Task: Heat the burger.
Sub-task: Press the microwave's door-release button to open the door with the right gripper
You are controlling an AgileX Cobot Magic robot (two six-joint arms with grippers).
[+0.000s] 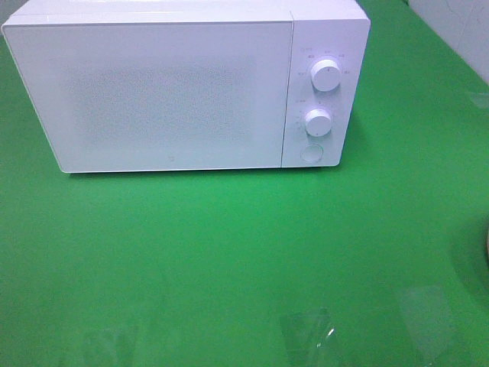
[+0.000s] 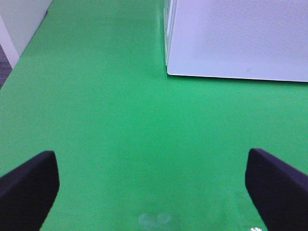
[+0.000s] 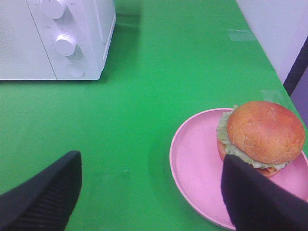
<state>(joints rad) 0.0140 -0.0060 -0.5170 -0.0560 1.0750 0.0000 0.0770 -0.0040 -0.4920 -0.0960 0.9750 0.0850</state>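
Left gripper (image 2: 151, 192): jaws spread to their full width with nothing between them, only the green table cover (image 2: 120, 120) below. It hangs in front of the microwave (image 1: 153, 92), off the front corner farthest from the controls.

Right gripper (image 3: 154, 197): jaws also wide apart and holding nothing. It hangs in front of the microwave on the control-panel side. One dark finger (image 3: 262, 197) crosses the near edge of the pink plate (image 3: 192, 163) in the wrist view; whether it touches the plate cannot be told.

The burger (image 3: 262, 132): sits upright on the pink plate, towards the part of the plate away from the microwave. Glossy brown bun on top, pale green lettuce frilling out beneath it. Plate and burger lie on the table cover, forward of the microwave's front face and out past its control-panel side, well apart from it.

Microwave: white, door shut. The panel beside the door carries an upper knob (image 1: 326, 75), a lower knob (image 1: 318, 121) and a round button (image 1: 310, 153) below them.
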